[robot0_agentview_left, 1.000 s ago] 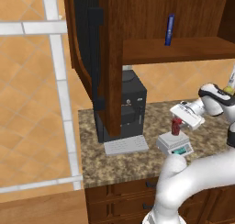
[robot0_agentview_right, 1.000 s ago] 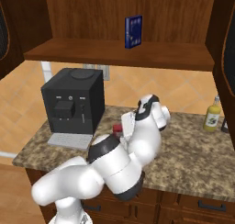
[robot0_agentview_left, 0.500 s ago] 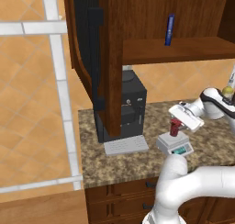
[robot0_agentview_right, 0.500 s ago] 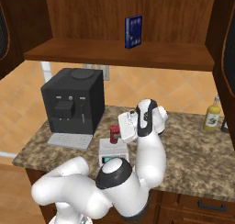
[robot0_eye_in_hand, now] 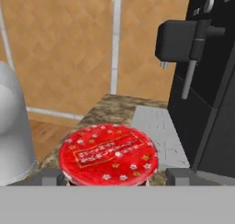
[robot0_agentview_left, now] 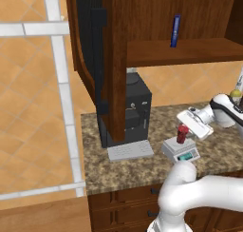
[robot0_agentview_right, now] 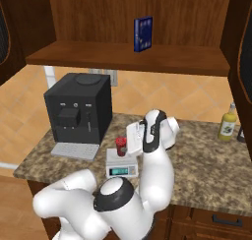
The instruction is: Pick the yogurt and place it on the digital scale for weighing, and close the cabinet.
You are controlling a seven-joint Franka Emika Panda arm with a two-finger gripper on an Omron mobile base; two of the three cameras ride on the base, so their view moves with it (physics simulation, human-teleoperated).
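Speckled stone counter (robot0_agentview_left: 128, 171), tan tiled wall (robot0_agentview_right: 162, 94) — yogurt (robot0_agentview_left: 182, 133) on scale (robot0_agentview_left: 179, 150), hand (robot0_agentview_left: 187, 127) spread around it.

The yogurt (robot0_agentview_left: 182, 133) now stands on the scale (robot0_agentview_left: 180, 150); a second ago the jaws held it, and they have since spread apart from it.
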